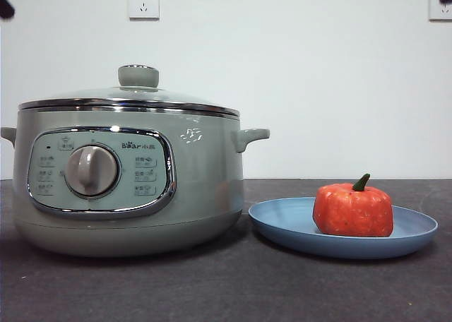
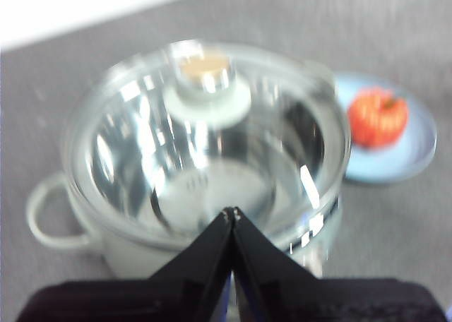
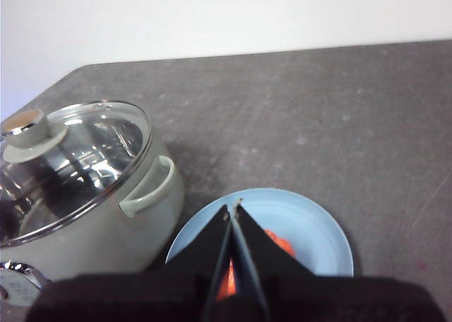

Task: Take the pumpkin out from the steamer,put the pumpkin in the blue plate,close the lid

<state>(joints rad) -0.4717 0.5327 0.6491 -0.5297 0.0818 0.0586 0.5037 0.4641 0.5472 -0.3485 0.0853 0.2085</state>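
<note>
The sage-green steamer (image 1: 131, 181) stands at the left with the glass lid (image 1: 131, 99) seated on its rim. The orange-red pumpkin (image 1: 353, 209) sits upright on the blue plate (image 1: 282, 227) to the steamer's right. My left gripper (image 2: 232, 212) is shut and empty, high above the lidded steamer (image 2: 78, 216); the lid (image 2: 212, 145), the pumpkin (image 2: 378, 117) and the plate (image 2: 413, 156) show below it. My right gripper (image 3: 233, 207) is shut and empty, high above the plate (image 3: 311, 227), its jaws covering most of the pumpkin (image 3: 281, 246). The steamer (image 3: 127, 230) and lid (image 3: 78, 159) show beside it.
The table is a dark grey mat (image 1: 226, 287). A white wall with two sockets (image 1: 143, 3) stands behind. Black arm tips show at the top corners of the front view (image 1: 6, 8).
</note>
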